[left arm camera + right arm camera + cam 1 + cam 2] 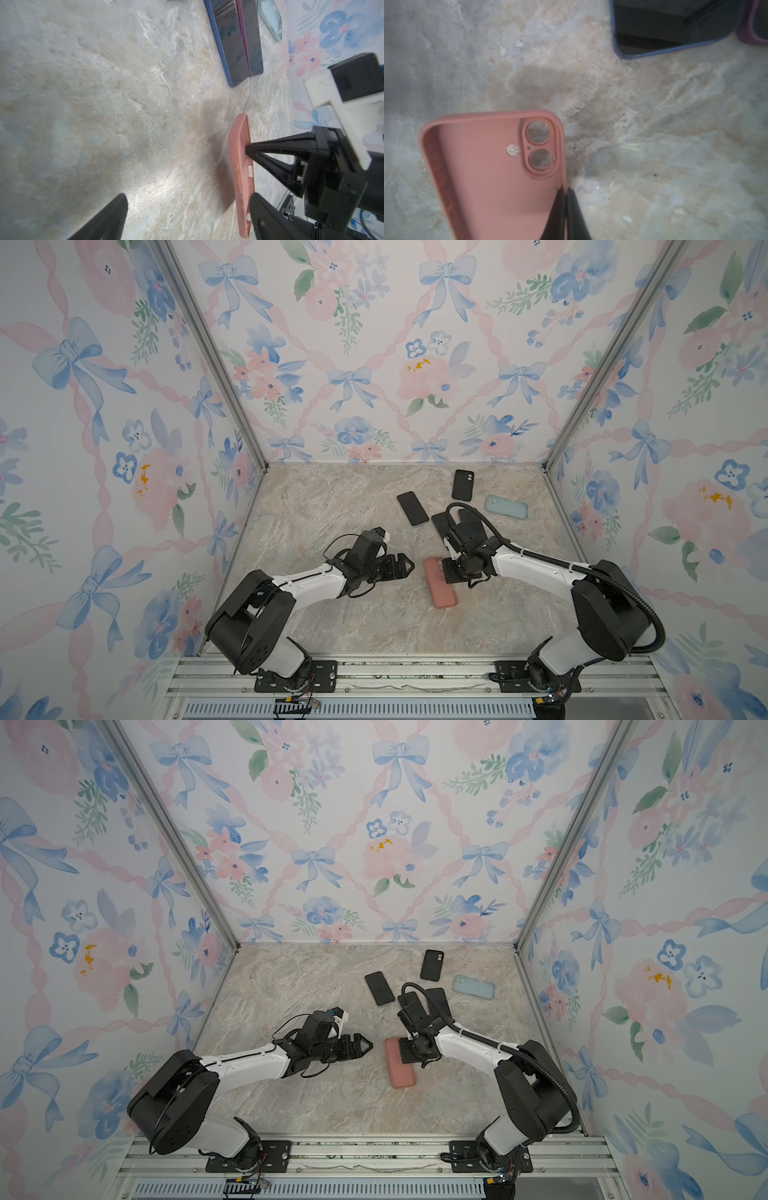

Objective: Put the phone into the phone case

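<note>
the right gripper (566,192), clamped on the thin wall of the pink case (488,176), may slip off; the left gripper (405,566) stands apart.

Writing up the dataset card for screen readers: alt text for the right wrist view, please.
An empty pink phone case lies open side up on the marble table, and the right claw is shut on its side wall near the camera cutout. A dark-screened phone in a blue case and the corner of a purple case lie nearby.
</note>
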`<action>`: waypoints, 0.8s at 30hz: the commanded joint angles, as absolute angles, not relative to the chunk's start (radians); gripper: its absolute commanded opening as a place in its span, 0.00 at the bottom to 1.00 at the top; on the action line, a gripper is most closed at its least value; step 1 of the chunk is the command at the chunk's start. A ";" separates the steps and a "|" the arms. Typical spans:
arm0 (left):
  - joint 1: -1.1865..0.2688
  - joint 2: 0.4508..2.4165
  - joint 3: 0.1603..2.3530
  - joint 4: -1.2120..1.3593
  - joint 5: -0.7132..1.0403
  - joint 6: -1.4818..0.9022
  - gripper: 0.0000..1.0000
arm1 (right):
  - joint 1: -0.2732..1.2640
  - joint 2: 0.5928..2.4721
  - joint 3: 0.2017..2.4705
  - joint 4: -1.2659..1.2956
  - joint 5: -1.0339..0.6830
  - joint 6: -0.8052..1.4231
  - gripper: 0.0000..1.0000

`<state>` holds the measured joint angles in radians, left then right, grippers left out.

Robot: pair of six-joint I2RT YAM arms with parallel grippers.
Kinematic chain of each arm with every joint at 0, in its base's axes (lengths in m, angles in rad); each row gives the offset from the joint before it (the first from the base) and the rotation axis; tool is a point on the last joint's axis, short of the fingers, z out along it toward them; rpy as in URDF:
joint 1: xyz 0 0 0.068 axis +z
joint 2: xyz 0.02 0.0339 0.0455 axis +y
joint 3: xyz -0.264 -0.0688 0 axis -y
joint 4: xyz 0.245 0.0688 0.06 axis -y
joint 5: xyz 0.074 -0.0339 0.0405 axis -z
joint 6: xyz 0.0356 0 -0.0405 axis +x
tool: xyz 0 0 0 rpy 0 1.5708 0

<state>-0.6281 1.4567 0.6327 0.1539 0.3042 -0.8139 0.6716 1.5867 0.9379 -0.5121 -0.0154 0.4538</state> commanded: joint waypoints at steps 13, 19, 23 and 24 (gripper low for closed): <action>-0.563 1.336 0.556 0.066 0.321 -0.802 0.93 | 0.923 1.813 1.138 -0.516 0.000 0.604 0.07; -0.554 1.338 0.549 0.066 0.324 -0.802 0.93 | 0.935 1.817 1.143 -0.516 0.008 0.611 0.12; -0.554 1.351 0.555 0.066 0.324 -0.799 0.93 | 0.934 1.805 1.143 -0.514 0.005 0.611 0.19; -0.554 1.354 0.557 0.066 0.324 -0.797 0.93 | 0.933 1.801 1.145 -0.520 0.005 0.608 0.21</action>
<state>-0.5617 1.3510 0.5587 0.0868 0.3126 -0.8158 0.9268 1.8172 1.1221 -0.5022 -0.0105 0.6052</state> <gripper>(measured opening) 0.933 0.199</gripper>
